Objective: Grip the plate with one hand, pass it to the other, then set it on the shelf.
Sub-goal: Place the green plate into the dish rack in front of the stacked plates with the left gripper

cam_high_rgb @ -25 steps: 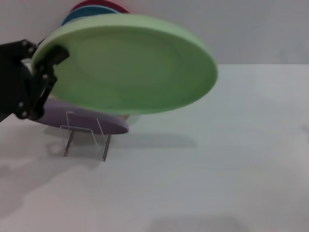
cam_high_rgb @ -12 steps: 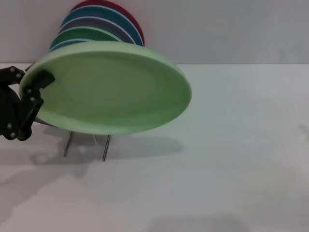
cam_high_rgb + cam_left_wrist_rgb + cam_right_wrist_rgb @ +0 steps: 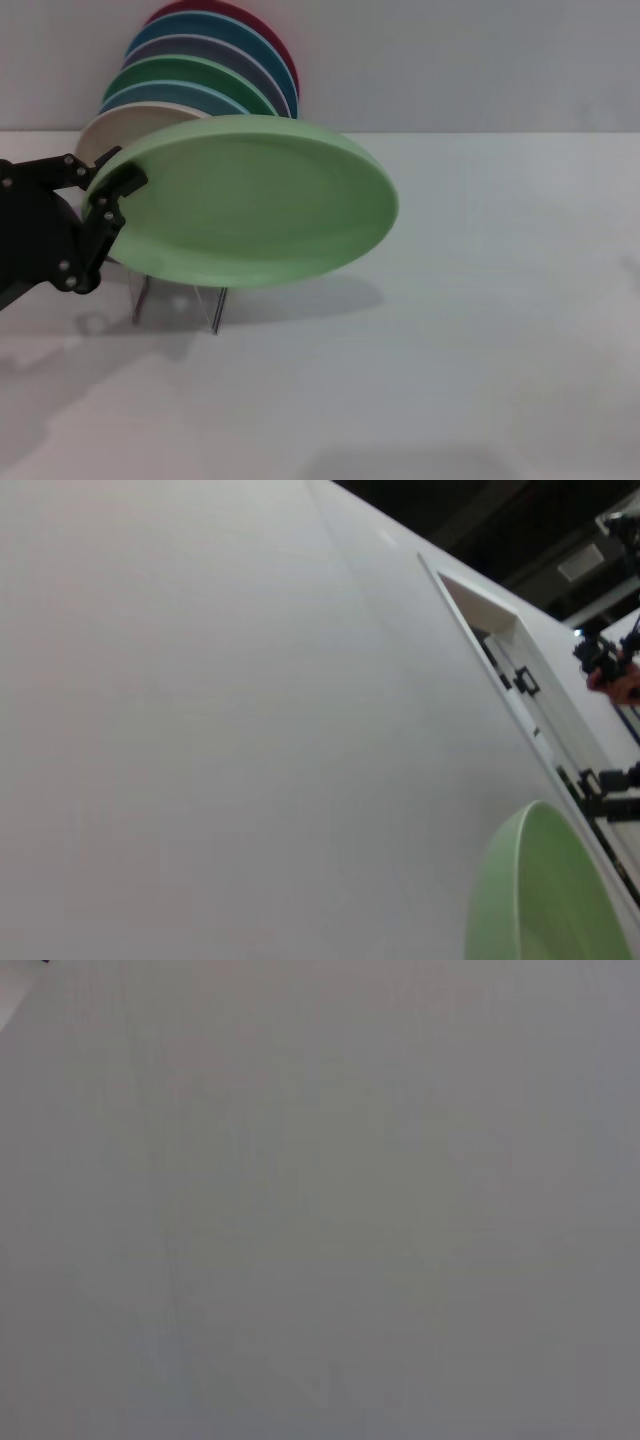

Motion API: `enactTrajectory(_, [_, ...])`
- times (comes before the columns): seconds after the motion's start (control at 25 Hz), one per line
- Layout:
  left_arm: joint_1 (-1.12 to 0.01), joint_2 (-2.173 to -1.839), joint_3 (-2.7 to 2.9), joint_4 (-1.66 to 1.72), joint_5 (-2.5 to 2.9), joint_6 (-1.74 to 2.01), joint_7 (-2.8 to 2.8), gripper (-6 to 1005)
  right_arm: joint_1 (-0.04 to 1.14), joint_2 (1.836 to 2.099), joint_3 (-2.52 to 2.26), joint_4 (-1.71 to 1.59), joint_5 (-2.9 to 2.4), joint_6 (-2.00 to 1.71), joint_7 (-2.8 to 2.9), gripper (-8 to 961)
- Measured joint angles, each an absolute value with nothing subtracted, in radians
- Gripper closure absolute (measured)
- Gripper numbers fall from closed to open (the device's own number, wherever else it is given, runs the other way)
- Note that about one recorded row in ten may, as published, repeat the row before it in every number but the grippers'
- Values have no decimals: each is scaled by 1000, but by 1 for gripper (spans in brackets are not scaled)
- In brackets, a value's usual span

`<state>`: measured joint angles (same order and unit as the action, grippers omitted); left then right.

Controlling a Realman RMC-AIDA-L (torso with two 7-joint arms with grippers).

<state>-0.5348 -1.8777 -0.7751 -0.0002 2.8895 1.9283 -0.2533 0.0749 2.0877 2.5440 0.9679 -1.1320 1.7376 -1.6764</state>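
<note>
A: Where is the plate [image 3: 245,200]?

B: Up in the air over the left part of the white desk [image 3: 480,330], in front of the shelf [image 3: 180,290]; it is pale mint green, round, tipped so its hollow face turns toward the camera and its right edge hangs a little lower; its shadow lies on the desk beneath it; the left wrist view shows only a slice of its rim [image 3: 545,890] at the corner, against bare white surface.

A: And what carries it?

B: The left gripper [image 3: 108,195], black, coming in from the left edge of the head view; its fingers [image 3: 125,183] pinch the plate's left rim, one dark tip lying over the upper face; the upper one is partly hidden behind the plate.

A: The shelf itself?

B: Thin silvery wire, its front legs and small loop showing just below the plate's lower edge; the rest is hidden behind the plate; whether the plate touches the wire I cannot tell.

A: Anything in it?

B: A row of upright plates [image 3: 200,75] stands behind the mint one: purple nearest, then cream, blue, emerald green, grey-lavender, blue again, and dark red at the back, against the pale wall.

A: The right gripper?

B: Not seen in the head view; its wrist camera shows only a plain grey-white surface.
</note>
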Motion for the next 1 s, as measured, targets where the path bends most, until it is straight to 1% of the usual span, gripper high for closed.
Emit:
enactTrajectory(0.24, [-575,-1877,-769,1,2889,1867,-221,874,75,2087,2545,969,-1132,1738,-1676,345])
enactTrajectory(0.52, [-675,-1880,-736,26,2888,1766,-220,871,68,2088,2544,972,-1132,1739,-1673,345])
enactTrajectory(0.64, [-691,-1877,-735,26,2888,1764,-220,870,65,2089,2543,972,-1132,1740,-1673,345])
enactTrajectory(0.72, [-709,-1869,-732,28,2888,1758,-222,870,62,2090,2543,973,-1132,1740,-1673,345])
enactTrajectory(1.0, [-740,-1864,-710,30,2889,1728,-232,867,61,2091,2543,973,-1132,1740,-1673,346])
